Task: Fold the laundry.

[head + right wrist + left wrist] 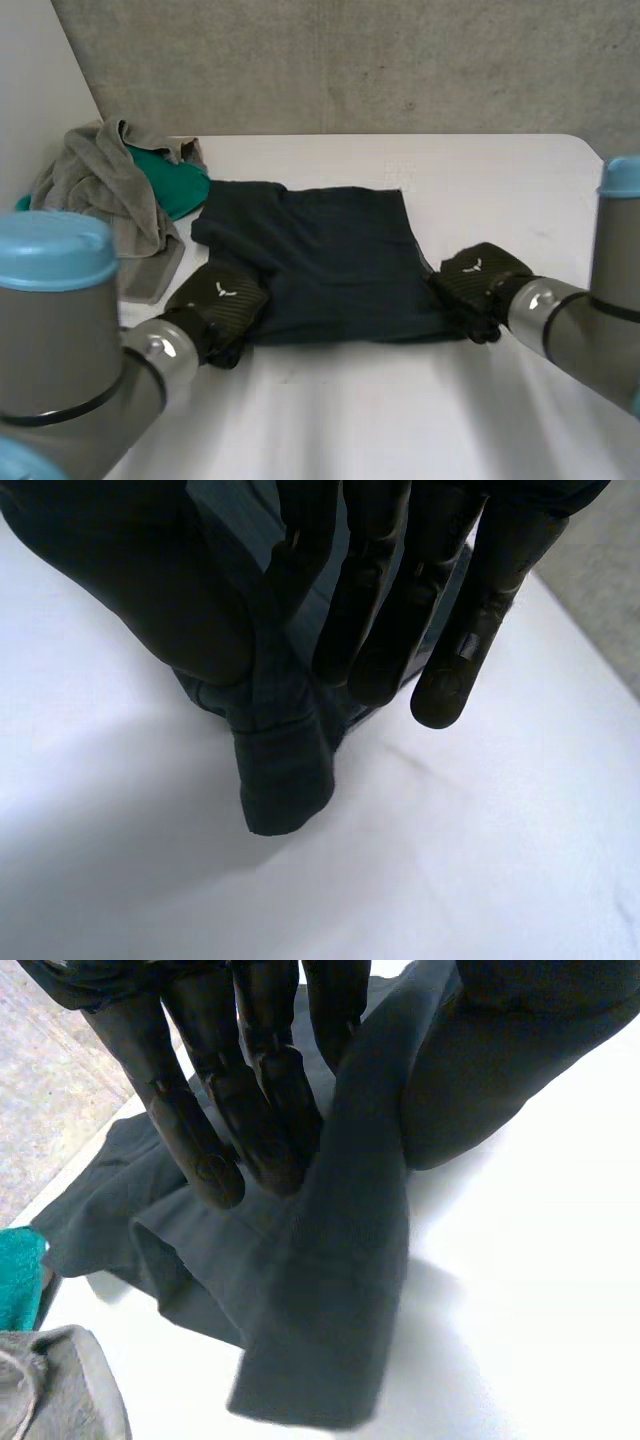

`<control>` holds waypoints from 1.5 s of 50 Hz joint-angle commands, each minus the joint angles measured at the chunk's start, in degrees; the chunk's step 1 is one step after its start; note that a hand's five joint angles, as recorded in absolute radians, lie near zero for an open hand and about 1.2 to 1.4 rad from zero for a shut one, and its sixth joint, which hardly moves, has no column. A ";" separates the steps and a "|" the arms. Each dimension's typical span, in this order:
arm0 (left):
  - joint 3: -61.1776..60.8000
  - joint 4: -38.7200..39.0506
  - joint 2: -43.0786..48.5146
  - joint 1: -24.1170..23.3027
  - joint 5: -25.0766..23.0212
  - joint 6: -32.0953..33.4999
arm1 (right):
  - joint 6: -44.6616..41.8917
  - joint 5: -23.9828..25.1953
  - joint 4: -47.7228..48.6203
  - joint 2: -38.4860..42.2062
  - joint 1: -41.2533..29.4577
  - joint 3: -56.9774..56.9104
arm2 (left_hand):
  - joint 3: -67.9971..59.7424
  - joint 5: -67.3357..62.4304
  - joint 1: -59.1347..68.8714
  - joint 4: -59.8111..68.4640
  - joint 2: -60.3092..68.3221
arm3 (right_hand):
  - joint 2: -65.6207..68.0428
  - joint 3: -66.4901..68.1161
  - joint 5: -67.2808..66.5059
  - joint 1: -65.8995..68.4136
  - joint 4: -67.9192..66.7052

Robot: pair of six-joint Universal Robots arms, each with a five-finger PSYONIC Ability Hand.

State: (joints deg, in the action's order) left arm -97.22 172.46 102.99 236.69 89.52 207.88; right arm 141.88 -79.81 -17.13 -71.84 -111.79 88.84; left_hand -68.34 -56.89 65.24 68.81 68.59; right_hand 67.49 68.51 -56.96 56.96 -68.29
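Observation:
A dark navy garment (pixel 320 260) lies spread flat in the middle of the white table (pixel 400 400). My left hand (pixel 220 300) is at its near left corner. In the left wrist view the fingers (pixel 230 1110) lie on the cloth (pixel 330 1290), and a fold runs up between them and the thumb. My right hand (pixel 478 275) is at the near right corner. There its fingers (pixel 400 600) and thumb (pixel 150 570) pinch the corner (pixel 285 770), which hangs a little above the table.
A heap of laundry sits at the table's far left: a grey towel (pixel 100 185) over a teal cloth (pixel 175 185), touching the garment's far left corner. A grey wall stands behind the table.

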 commanded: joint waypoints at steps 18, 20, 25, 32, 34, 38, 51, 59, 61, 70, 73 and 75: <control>16.61 18.70 19.16 0.08 0.92 8.16 | -3.45 -4.82 18.88 11.01 -1.85 -7.37 | -11.66 -13.11 14.76 11.19 11.41 | 12.51 11.49 -13.04 23.04 -11.71; 18.81 20.80 21.53 0.78 1.01 8.16 | -3.36 -6.32 21.87 13.29 -3.78 -8.25 | 4.31 2.85 -1.21 -4.77 -4.55 | 12.51 11.49 -13.04 23.04 -11.71; 19.61 20.99 21.99 1.49 1.10 7.72 | -3.10 -7.91 26.01 14.71 -4.76 -8.34 | 48.98 47.52 -45.88 -49.45 -49.23 | 12.51 11.49 -13.04 23.04 -11.71; 12.08 17.75 13.14 1.14 1.19 7.19 | -0.64 -8.08 25.92 13.39 -5.02 -6.76 | 53.25 51.80 -50.15 -53.72 -53.50 | 12.51 11.49 -13.04 23.04 -11.71; 9.87 17.21 11.18 1.23 1.10 6.93 | 0.41 -8.00 25.92 12.34 -4.76 -6.06 | 52.58 51.13 -49.48 -53.05 -52.83 | 12.51 11.49 -13.04 23.04 -11.71; 5.29 16.51 8.98 1.32 1.19 5.78 | 1.30 -7.91 25.92 11.10 -4.58 -4.91 | 47.88 46.43 -44.79 -48.35 -48.13 | 12.51 11.49 -13.04 23.04 -11.71; 1.07 15.54 10.12 4.13 0.92 1.30 | 1.21 -7.99 26.01 11.10 -4.76 -3.77 | 41.48 40.02 -38.38 -41.94 -41.72 | 12.51 11.49 -13.04 23.04 -11.71; 3.17 18.96 15.21 4.74 0.83 1.30 | 1.30 -8.08 26.01 11.10 -4.58 -3.24 | 21.82 20.36 -18.72 -22.28 -22.06 | 12.51 11.49 -13.04 23.04 -11.71; 3.44 19.67 16.27 4.83 0.83 1.30 | 1.30 -8.08 26.10 11.10 -4.58 -3.06 | 17.78 16.32 -14.68 -18.25 -18.03 | 12.51 11.49 -13.04 23.04 -11.71; 3.35 20.11 17.94 4.74 0.83 1.30 | 1.30 -8.08 26.10 11.10 -4.58 -2.54 | 1.46 0.01 1.64 -1.93 -1.71 | 12.51 11.49 -13.04 23.04 -11.71; 3.18 20.55 17.33 4.66 0.83 1.30 | 1.30 -8.08 26.10 11.10 -4.58 -2.54 | -8.10 -9.55 11.20 7.63 7.85 | 12.51 11.49 -13.04 23.04 -11.71; 3.09 20.64 17.24 4.65 0.83 1.30 | 1.30 -8.08 26.10 11.10 -4.58 -2.54 | -11.65 -13.10 14.75 11.18 11.40 | 12.51 11.49 -13.04 23.04 -11.71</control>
State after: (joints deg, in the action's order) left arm -93.80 192.74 120.91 241.54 90.35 209.19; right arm 143.17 -87.90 8.96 -60.73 -116.36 86.27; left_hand -62.54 -52.27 61.56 62.95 62.82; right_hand 67.50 68.51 -57.63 56.96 -68.29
